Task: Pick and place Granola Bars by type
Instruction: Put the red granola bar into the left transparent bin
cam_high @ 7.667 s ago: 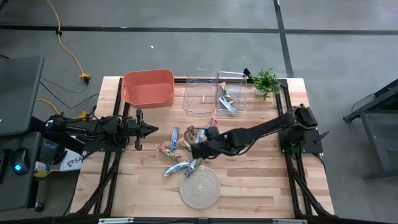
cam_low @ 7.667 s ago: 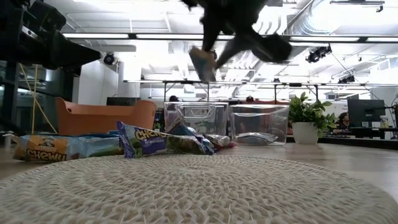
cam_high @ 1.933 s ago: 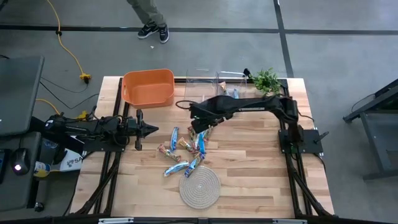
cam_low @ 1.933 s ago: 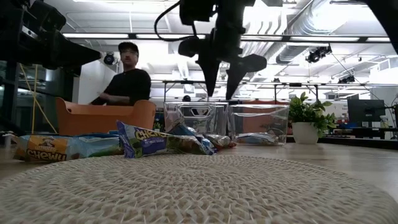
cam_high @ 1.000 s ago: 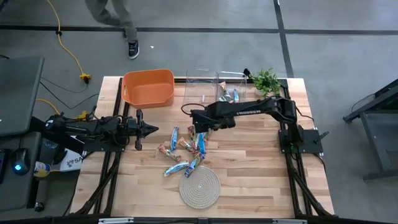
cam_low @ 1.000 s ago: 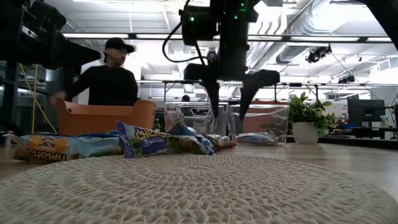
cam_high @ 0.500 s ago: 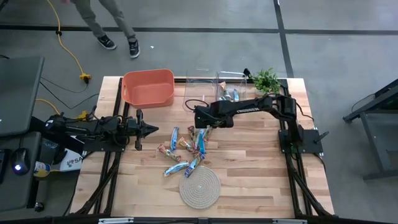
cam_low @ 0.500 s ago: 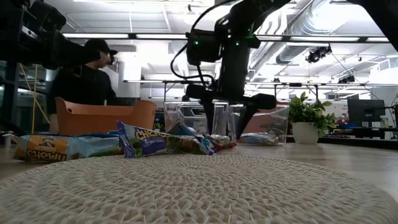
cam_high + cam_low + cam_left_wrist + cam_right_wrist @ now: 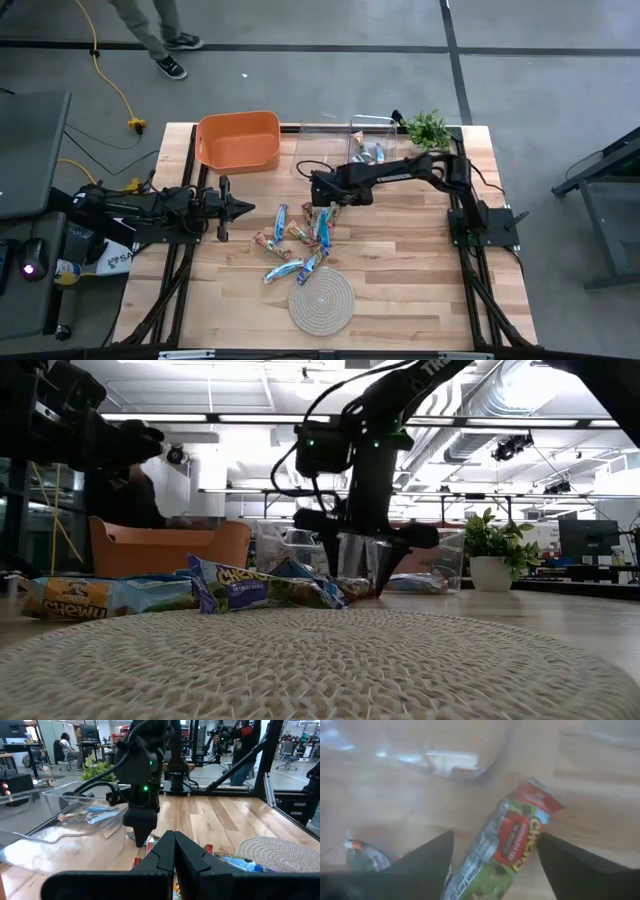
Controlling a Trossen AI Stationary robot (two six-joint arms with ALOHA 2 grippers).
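Observation:
Several granola bars (image 9: 298, 243) lie in a loose pile mid-table, some blue-silver, some red-green. My right gripper (image 9: 326, 207) hangs open, pointing down, low over the far end of the pile (image 9: 357, 588). In the right wrist view its two fingers stand on either side of a red-green bar (image 9: 512, 845) that lies flat on the wood; I cannot tell whether they touch it. My left gripper (image 9: 240, 208) is shut and empty, waiting at the table's left side (image 9: 174, 842). A few bars (image 9: 368, 154) lie in the right clear bin.
An orange bin (image 9: 238, 140) and two clear bins (image 9: 322, 152) stand along the far edge, with a potted plant (image 9: 428, 128) at the far right. A round rope mat (image 9: 321, 300) lies near the front edge. A person (image 9: 150, 30) walks beyond the table.
My right gripper has come down from above the clear bins toward the far end of the bar pile, shifting a little toward the near edge, and has opened. The bar it held has left it, and the bars in the right clear bin lie differently. The person has walked past the far side.

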